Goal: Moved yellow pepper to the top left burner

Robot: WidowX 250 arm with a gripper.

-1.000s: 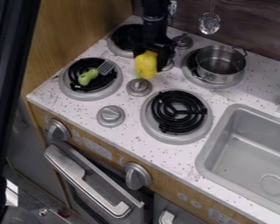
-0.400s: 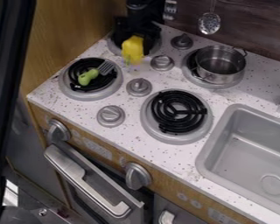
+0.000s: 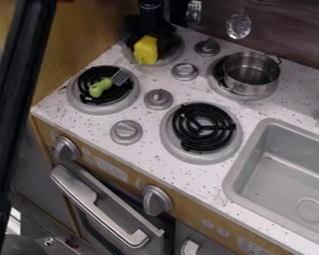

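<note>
Black against dark coils, your gripper [image 3: 150, 38] hangs down from the top edge of the view at the top left burner [image 3: 169, 59]. You have the yellow pepper [image 3: 146, 50] right at its lower end, over the near part of that burner — whether it is clamped or let go, I cannot tell you from here.

Just to the right of that burner you have two grey knobs, the far knob [image 3: 207, 47] and a nearer knob [image 3: 185, 71]. Past them, the metal pot [image 3: 251, 89] sits on the top right burner [image 3: 239, 96]. Toward you from the pepper, a green-handled utensil [image 3: 101, 88] with a slotted grey head lies across the lower left burner [image 3: 101, 109]. Two more knobs, the middle knob [image 3: 158, 99] and the nearest knob [image 3: 126, 132], stand between that burner and the lower right burner [image 3: 205, 159], which shows you its dark coil.

Farther out, you see the grey sink [image 3: 231, 184] set into the speckled counter [image 3: 195, 177] at the right. A slotted spoon [image 3: 239, 26] hangs against the dark back wall — another metal utensil [image 3: 193, 11] to its left. Below the counter's front edge is the oven handle [image 3: 89, 199].
</note>
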